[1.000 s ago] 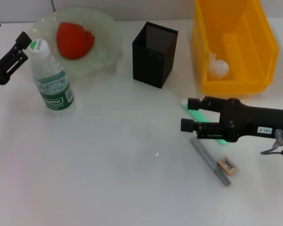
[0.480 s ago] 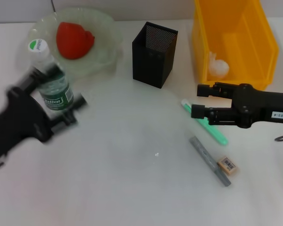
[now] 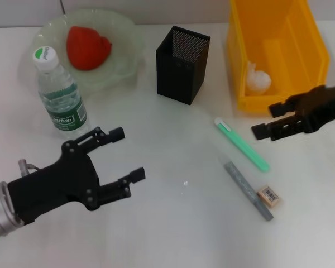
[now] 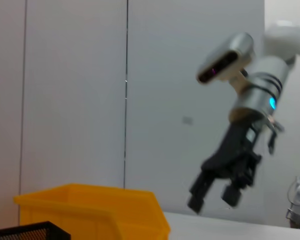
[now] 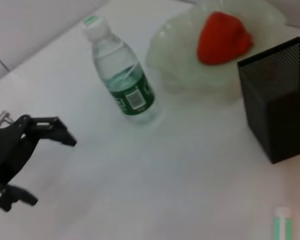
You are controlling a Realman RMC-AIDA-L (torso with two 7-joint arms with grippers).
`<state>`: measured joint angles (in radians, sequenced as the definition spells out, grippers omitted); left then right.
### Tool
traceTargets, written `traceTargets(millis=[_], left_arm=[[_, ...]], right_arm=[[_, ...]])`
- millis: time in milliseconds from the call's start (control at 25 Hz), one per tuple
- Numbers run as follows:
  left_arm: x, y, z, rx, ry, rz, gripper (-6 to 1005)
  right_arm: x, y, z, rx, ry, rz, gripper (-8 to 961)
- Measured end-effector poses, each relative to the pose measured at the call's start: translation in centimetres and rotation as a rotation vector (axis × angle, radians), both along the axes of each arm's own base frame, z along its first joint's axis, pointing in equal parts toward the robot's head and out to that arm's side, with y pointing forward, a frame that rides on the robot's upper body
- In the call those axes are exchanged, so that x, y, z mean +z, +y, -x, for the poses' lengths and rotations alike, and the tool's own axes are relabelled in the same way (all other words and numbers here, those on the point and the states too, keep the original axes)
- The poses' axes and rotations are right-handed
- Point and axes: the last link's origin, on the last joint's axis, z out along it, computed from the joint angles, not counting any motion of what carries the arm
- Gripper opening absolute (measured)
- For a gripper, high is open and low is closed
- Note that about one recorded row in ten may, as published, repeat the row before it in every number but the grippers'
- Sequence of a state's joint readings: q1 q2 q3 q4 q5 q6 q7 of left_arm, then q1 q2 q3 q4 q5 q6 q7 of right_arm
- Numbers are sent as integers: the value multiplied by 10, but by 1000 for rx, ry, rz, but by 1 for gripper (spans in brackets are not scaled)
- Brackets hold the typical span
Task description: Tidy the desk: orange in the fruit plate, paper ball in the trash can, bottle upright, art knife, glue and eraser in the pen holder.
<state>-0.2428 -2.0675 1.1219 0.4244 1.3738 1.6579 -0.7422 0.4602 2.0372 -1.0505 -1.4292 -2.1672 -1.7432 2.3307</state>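
White matte desk (image 3: 156, 234), pale wall behind. Left gripper (image 3: 120, 155) low over desk, jaws apart, empty.

Done: clear ribbed plastic bottle (image 3: 60, 95) upright; lumpy red-orange orange (image 3: 87, 47) in ruffled pale-green glass fruit plate (image 3: 125, 39); crumpled white paper ball (image 3: 258, 79) in glossy yellow plastic trash can (image 3: 318, 50).

Left: black square mesh pen holder (image 3: 181, 64) unfilled as far as visible; green glue stick (image 3: 241, 144), grey art knife (image 3: 247, 190), beige barcoded eraser (image 3: 269, 196) on desk. Right gripper (image 3: 271, 120) near bin, jaws apart, empty.
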Motion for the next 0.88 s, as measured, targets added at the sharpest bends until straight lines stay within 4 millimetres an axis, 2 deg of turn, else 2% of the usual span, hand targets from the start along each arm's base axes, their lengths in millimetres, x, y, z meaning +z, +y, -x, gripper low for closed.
traceTargets(millis=[160,320,480,560,880], left_arm=[[-5,-1,0,-2,17,25,811],[-8,0,1,-2,38,41,810],[-11,2,0,-2,50,57,810],[-11,3,-1,-2,51,57,811],[-13,7,1,16,72,49,811]], right_arm=[[15,8,25,-50,-122,14,838],[13,11,33,-59,-205,19,838],[-4,7,43,-43,-351,79,838],[-17,2,42,-30,-503,96,838],[-40,9,42,-39,-567,51,837]])
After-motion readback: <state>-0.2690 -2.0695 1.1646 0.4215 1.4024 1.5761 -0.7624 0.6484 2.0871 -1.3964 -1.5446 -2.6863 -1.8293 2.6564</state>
